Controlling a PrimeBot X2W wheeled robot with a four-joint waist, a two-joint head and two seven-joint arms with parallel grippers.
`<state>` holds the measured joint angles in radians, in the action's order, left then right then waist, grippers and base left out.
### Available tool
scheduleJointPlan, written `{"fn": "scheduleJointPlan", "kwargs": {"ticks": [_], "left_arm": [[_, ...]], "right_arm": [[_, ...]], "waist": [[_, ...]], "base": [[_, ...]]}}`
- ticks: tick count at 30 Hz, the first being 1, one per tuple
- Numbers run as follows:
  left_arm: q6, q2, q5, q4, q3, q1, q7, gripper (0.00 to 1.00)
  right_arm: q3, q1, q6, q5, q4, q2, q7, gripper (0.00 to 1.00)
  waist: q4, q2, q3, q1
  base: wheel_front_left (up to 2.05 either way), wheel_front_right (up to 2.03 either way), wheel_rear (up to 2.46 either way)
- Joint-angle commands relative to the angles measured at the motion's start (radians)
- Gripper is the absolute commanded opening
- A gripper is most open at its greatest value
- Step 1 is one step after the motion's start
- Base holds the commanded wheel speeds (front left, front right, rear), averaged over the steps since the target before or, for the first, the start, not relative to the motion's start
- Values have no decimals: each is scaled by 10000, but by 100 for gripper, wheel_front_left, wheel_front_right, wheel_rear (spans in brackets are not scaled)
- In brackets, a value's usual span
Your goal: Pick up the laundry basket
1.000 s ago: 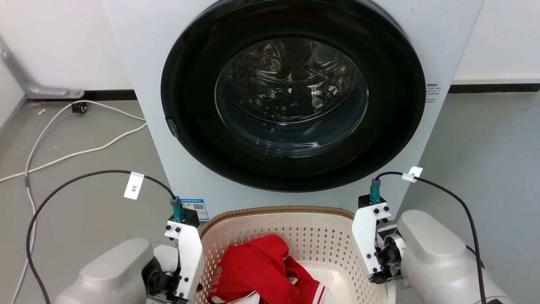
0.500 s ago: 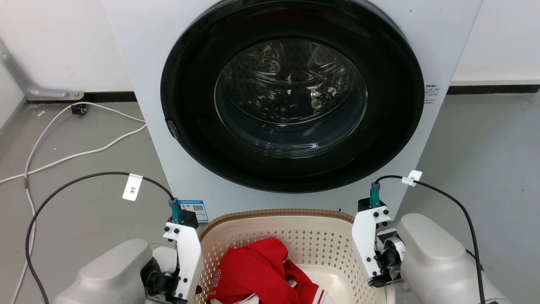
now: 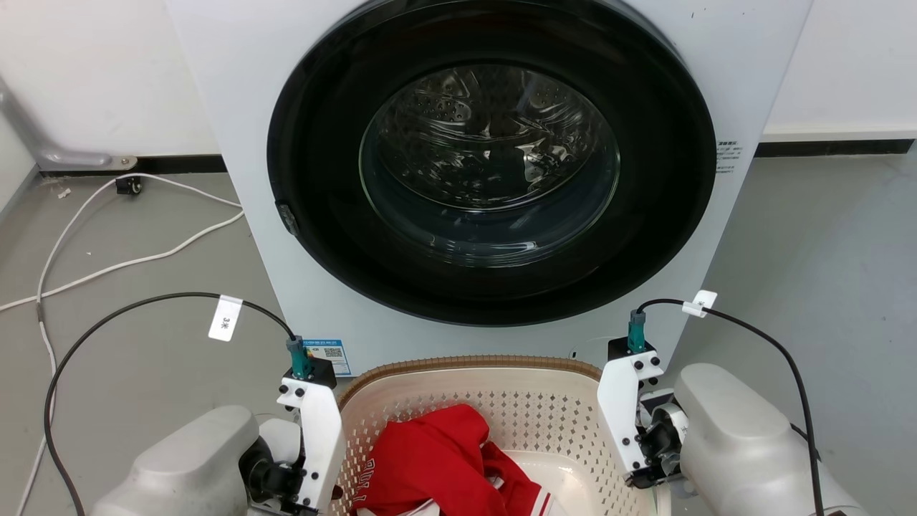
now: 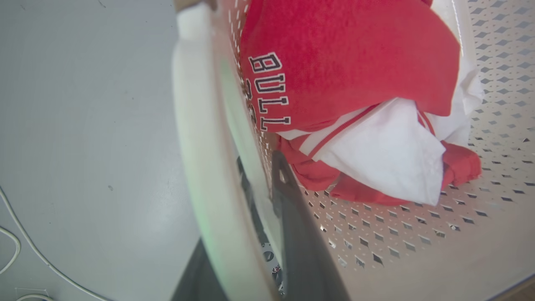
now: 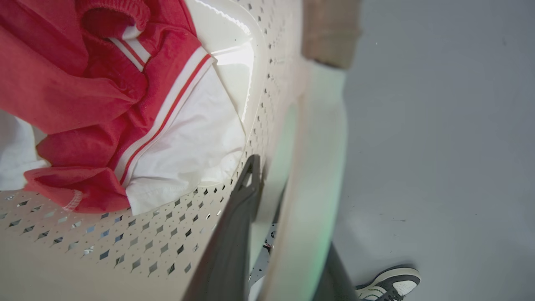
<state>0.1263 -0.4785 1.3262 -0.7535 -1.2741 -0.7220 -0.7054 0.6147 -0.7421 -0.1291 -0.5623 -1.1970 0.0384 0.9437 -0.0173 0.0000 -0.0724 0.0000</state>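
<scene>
Barely any change (just slight camera shift): left fingers (image 4: 280, 175) and right fingers (image 5: 248, 179) stayed clamped nearly shut on opposite walls of the laundry basket (image 3: 473, 360) between them; lift apparently not begun.

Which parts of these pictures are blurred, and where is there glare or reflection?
Head view: sharp, with bright reflections on the washer door glass. Left wrist view: the near handle of the laundry basket is blurred, while the lettering on the red garment is crisp. Right wrist view: glare on the basket floor; its brown rim is out of focus.
</scene>
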Motion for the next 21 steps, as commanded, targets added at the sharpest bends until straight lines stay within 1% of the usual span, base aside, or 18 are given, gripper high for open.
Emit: {"fn": "scheduleJointPlan", "kwargs": {"ticks": [1,21], "left_arm": [[69,-146,-47,-91,-79,-79,-82,0],[70,-175,-23,-100,-96,-162,-158,0]], "right_arm": [[104,-163,-28,91,-46,214,-3,0],[299,-325,-28,-58,-85,215,9,0]], "waist": [[-2,0,-1,0],[-60,0,-56,0]], "base": [[0,0,0],[0,0,0]]}}
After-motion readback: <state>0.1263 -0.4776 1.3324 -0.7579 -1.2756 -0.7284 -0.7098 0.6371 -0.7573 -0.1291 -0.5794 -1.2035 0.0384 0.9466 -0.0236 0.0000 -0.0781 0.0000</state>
